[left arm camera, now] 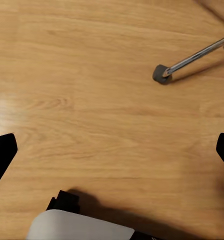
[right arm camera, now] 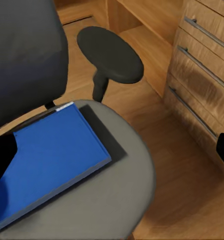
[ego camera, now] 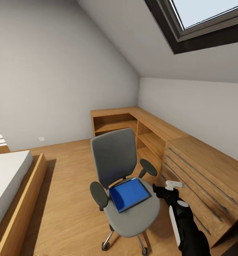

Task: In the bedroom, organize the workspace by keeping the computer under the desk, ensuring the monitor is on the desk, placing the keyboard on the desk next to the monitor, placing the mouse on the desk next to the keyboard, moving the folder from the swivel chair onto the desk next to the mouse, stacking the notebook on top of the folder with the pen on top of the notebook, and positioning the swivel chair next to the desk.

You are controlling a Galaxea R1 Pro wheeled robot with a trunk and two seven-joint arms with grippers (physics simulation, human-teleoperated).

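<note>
The swivel chair (ego camera: 115, 156), grey with black armrests, stands on the wood floor in the middle of the room. The blue folder (ego camera: 129, 194) lies flat on its seat (right arm camera: 117, 200). My right gripper (ego camera: 167, 186) hovers just right of the seat, beside the right armrest (ego camera: 148, 167). In the right wrist view it (right arm camera: 112, 152) is open above the folder (right arm camera: 46, 160), its fingertips (right arm camera: 1, 155) wide apart. My left gripper (left arm camera: 112, 150) is open over bare floor near a chrome chair leg (left arm camera: 192, 59). The desk, computer, monitor, keyboard, mouse, notebook and pen are out of view.
A light wooden drawer chest (ego camera: 200, 177) stands close on the right of the chair. Low wooden shelves (ego camera: 122, 124) run along the back corner. A bed (ego camera: 9, 177) lies on the left. A sloped ceiling with a skylight (ego camera: 204, 14) is overhead.
</note>
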